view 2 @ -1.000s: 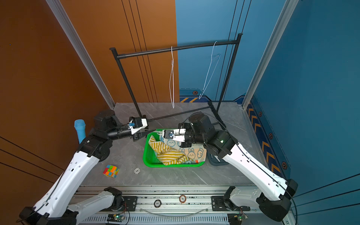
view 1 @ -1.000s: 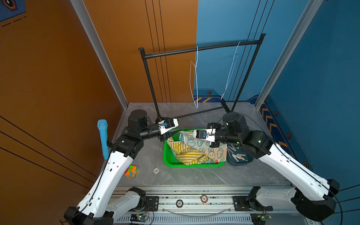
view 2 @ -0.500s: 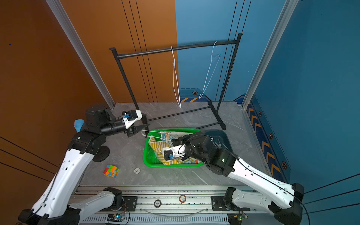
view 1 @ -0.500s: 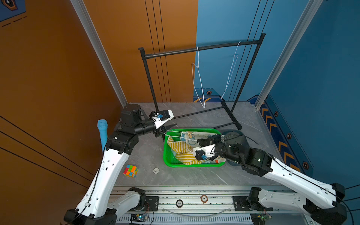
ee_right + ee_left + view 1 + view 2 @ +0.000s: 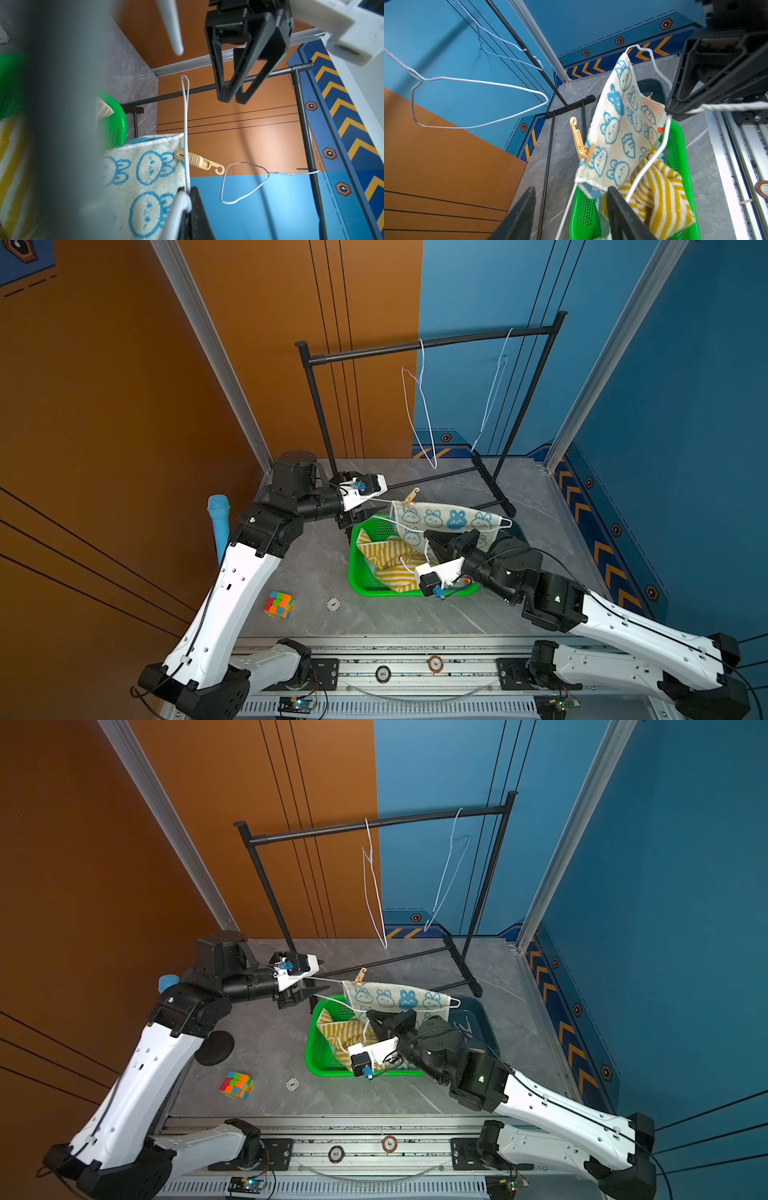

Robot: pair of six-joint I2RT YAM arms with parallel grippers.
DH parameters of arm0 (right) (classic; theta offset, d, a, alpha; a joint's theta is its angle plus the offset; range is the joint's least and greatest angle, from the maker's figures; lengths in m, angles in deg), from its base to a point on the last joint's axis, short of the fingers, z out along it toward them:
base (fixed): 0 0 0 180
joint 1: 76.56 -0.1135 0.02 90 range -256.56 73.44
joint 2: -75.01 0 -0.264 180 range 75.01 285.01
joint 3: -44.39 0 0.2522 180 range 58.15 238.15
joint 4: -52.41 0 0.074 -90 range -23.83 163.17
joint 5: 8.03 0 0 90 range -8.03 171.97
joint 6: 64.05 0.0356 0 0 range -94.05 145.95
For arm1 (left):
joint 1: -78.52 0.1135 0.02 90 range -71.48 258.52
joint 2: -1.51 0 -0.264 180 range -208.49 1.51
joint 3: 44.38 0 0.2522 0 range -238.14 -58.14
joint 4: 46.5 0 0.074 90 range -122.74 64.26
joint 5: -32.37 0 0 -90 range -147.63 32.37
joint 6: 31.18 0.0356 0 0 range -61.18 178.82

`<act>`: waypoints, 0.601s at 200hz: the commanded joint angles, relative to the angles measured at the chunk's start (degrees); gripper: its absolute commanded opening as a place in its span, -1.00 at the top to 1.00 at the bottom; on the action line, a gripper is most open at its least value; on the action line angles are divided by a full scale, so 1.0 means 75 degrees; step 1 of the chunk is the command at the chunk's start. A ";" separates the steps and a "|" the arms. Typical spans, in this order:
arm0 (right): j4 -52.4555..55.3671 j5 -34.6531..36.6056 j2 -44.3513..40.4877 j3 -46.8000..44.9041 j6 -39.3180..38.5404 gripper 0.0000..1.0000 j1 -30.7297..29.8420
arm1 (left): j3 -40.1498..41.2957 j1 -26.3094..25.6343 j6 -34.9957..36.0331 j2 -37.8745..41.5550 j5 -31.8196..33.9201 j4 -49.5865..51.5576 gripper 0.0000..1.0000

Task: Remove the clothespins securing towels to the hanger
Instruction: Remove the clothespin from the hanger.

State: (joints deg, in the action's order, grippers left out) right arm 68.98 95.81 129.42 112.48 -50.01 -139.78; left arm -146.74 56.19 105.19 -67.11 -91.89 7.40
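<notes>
My right gripper (image 5: 187,189) is shut on a white wire hanger (image 5: 185,124) and holds it level above the green basket (image 5: 356,572). A cream towel with blue bunnies (image 5: 444,519) (image 5: 618,128) hangs from that hanger. One tan clothespin (image 5: 411,497) (image 5: 197,161) (image 5: 582,143) pins its end nearest my left arm. My left gripper (image 5: 571,189) (image 5: 353,519) is open at that end, and the hanger wire (image 5: 654,158) runs between its fingers untouched. A yellow-and-white striped towel (image 5: 386,562) lies in the basket. In both top views my right gripper (image 5: 429,536) (image 5: 370,1016) sits in front of the bunny towel (image 5: 395,998).
A black rack (image 5: 428,344) at the back carries two bare white hangers (image 5: 419,406). A dark blue bin (image 5: 478,1019) stands right of the basket, behind my right arm. A colour cube (image 5: 278,605), a small round token (image 5: 333,604) and a blue cylinder (image 5: 218,522) are on the left.
My right gripper shifted slightly toward the basket's front and now holds the hanger up with the bunny towel spread above the basket. My left gripper rose a little and opened wider.
</notes>
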 commanded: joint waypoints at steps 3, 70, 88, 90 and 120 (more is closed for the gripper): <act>-0.0458 0.0549 -0.0069 -0.0220 -0.0824 1.00 -0.0221 | -0.0306 -0.0271 0.0293 -0.0233 0.0299 0.0511 -0.18; -0.0270 0.1023 -0.0025 -0.0423 -0.1606 1.00 -0.0556 | -0.1143 -0.1007 0.1035 -0.1118 0.1092 0.2016 -0.17; -0.0168 0.1083 -0.0004 -0.0430 -0.1695 1.00 -0.0602 | -0.1206 -0.1244 0.1212 -0.1294 0.1570 0.2141 -0.18; -0.0159 0.1080 -0.0002 -0.0425 -0.1693 1.00 -0.0596 | -0.1206 -0.1272 0.1235 -0.1307 0.1642 0.2146 -0.17; -0.0059 0.1059 0.0022 -0.0399 -0.1647 1.00 -0.0660 | -0.1224 -0.1664 0.1703 -0.1535 0.2429 0.2146 -0.19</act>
State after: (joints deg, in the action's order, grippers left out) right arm 68.10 102.00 129.49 109.77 -60.59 -144.13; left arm -154.50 45.68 113.69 -77.56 -79.81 20.87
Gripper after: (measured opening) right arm 0.066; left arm 0.593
